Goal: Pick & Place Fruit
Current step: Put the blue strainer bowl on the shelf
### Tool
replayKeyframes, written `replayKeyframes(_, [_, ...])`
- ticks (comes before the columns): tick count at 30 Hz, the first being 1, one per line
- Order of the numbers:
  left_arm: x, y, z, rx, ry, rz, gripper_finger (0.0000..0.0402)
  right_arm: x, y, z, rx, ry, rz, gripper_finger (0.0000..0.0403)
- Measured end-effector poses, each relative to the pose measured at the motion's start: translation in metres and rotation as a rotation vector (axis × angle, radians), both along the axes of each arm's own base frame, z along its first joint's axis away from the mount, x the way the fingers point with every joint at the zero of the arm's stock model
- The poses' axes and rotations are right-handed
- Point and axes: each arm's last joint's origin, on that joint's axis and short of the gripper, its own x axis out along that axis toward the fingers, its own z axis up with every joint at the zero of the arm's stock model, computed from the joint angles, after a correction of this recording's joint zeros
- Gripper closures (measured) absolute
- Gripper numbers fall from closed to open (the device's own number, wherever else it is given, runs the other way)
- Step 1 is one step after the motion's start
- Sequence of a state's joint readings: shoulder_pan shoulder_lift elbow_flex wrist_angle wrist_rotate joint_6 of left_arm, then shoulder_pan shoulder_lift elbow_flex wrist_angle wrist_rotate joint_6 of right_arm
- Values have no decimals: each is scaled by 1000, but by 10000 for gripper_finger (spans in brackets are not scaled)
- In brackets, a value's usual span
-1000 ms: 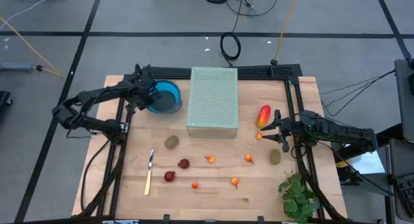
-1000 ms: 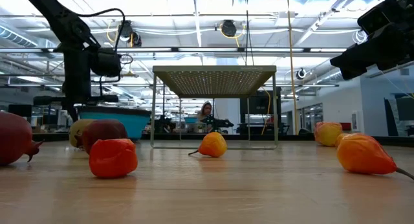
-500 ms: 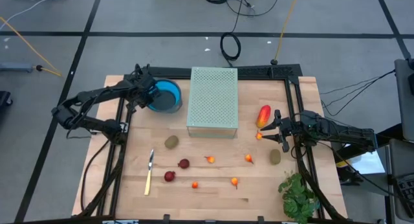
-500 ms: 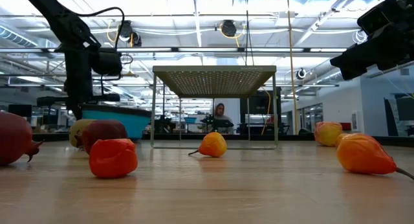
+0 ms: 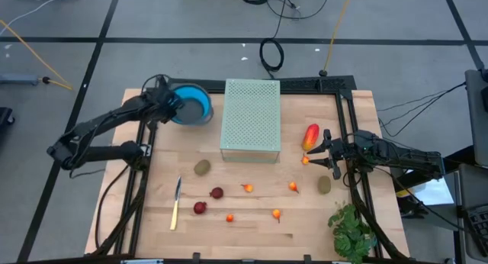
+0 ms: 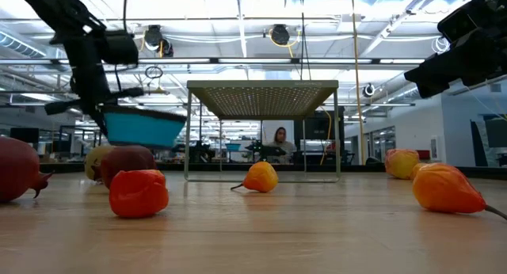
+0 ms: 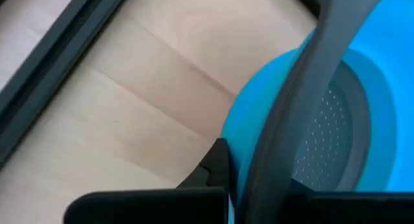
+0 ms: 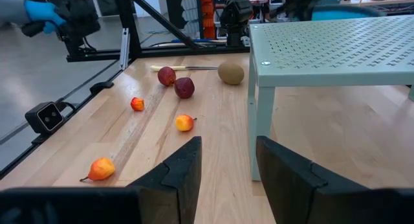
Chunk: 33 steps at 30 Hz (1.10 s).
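Left gripper [image 5: 166, 105] is clamped on the blue bowl [image 5: 192, 105], lifted at eleven o'clock; right gripper [image 5: 324, 151] waits spread open at three; fruit [image 5: 216, 193] lies scattered toward six.

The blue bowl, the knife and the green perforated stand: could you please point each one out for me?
blue bowl [image 5: 197, 105], high view, inside floor.
knife [image 5: 174, 213], high view, yellow handle.
green perforated stand [image 5: 251, 115], high view, middle of its top.
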<state>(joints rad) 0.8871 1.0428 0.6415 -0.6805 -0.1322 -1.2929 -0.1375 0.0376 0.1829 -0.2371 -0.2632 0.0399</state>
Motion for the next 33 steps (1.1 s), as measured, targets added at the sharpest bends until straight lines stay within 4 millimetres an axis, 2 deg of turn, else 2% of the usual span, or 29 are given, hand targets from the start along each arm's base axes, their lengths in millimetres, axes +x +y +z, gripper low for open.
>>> replayKeyframes(13, [-20,-25,39,188,-215,63,401,0,0,0,0,0,0,264])
replayKeyframes(20, [-24,-31,58,309,-369,48,401,0,0,0,0,0,0,264])
replayKeyframes(33, [-23,-32,66,365,-434,-1,401,0,0,0,0,0,0,264])
